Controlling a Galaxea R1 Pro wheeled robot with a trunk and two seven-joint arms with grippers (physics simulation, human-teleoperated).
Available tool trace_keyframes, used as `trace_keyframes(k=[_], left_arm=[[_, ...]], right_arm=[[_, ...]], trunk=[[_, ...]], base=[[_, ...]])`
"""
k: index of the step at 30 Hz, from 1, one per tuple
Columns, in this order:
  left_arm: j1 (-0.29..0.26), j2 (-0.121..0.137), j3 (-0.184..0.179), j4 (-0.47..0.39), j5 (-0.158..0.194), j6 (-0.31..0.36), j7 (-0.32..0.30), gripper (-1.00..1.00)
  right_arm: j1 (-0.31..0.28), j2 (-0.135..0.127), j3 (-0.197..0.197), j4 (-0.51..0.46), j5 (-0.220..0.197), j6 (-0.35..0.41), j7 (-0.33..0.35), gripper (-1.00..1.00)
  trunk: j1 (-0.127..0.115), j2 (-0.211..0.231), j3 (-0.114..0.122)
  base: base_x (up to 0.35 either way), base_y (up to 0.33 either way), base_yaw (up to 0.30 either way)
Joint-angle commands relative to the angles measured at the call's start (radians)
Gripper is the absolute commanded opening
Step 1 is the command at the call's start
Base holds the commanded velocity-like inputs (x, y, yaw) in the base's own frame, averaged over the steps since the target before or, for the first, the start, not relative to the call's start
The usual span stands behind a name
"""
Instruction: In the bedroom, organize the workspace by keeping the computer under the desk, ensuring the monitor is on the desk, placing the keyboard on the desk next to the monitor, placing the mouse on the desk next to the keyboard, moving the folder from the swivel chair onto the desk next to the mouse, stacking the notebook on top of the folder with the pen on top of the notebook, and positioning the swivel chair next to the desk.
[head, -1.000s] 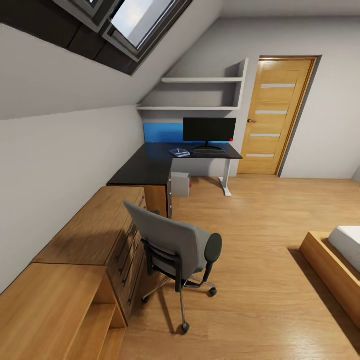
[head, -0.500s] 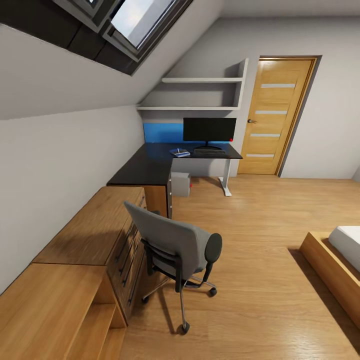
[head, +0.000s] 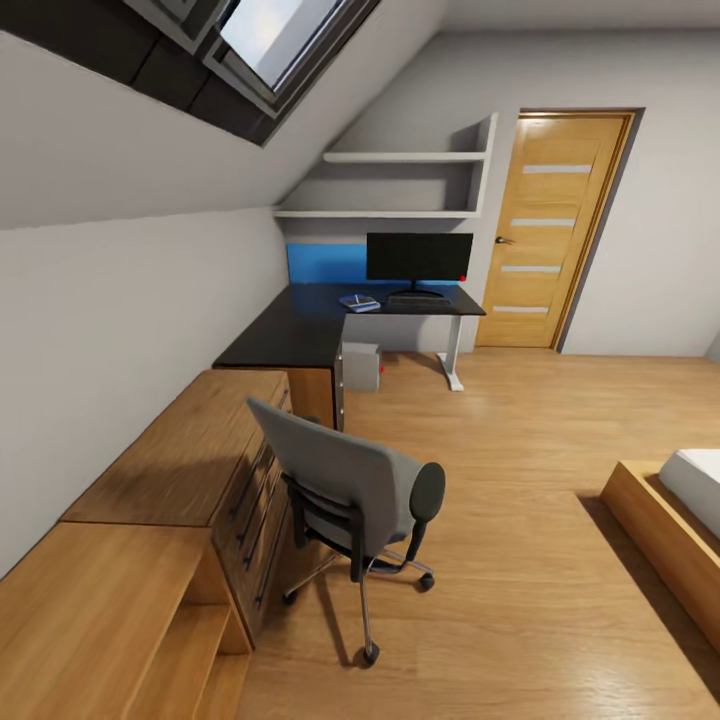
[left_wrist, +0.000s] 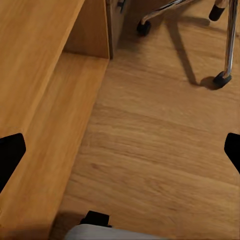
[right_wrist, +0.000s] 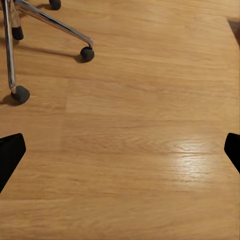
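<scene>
Both grippers, left (left_wrist: 120, 147) and right (right_wrist: 120, 150), spread wide over bare floor (right_wrist: 150, 125), holding nothing; swivel chair (head: 350, 495) well apart from desk (head: 300, 330).

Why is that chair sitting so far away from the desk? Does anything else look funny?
The swivel chair stands beside the wooden drawers, well short of the black desk, and turned at an angle. That is the odd thing. The monitor stands upright on the desk, and nothing looks spilled or broken.
</scene>
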Motion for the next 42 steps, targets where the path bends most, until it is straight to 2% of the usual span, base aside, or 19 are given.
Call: trace_keyframes(k=[1,5,9,42], left_arm=[[-0.001,0.0,-0.009,-0.001,0.0,0.006,0.01,1.0],[0.0,0.0,-0.009,-0.001,0.0,0.048,0.01,1.0],[0.0,0.0,-0.009,-0.001,0.0,0.058,0.01,1.0],[0.0,0.0,-0.009,-0.001,0.0,0.063,0.01,1.0]], right_arm=[[-0.001,0.0,0.009,0.001,-0.004,-0.002,-0.006,1.0],[-0.001,0.001,0.009,0.001,-0.004,-0.002,-0.006,1.0],[-0.001,0.001,0.009,0.001,-0.004,-0.002,-0.006,1.0],[-0.001,0.001,0.009,0.001,-0.004,-0.001,-0.006,1.0]], trunk=[[0.004,-0.008,-0.004],[0.019,-0.036,-0.017],[0.035,-0.064,-0.029],[0.161,-0.295,-0.133]], base=[[0.0,0.0,0.0],[0.0,0.0,0.0],[0.0,0.0,0.0],[0.0,0.0,0.0]])
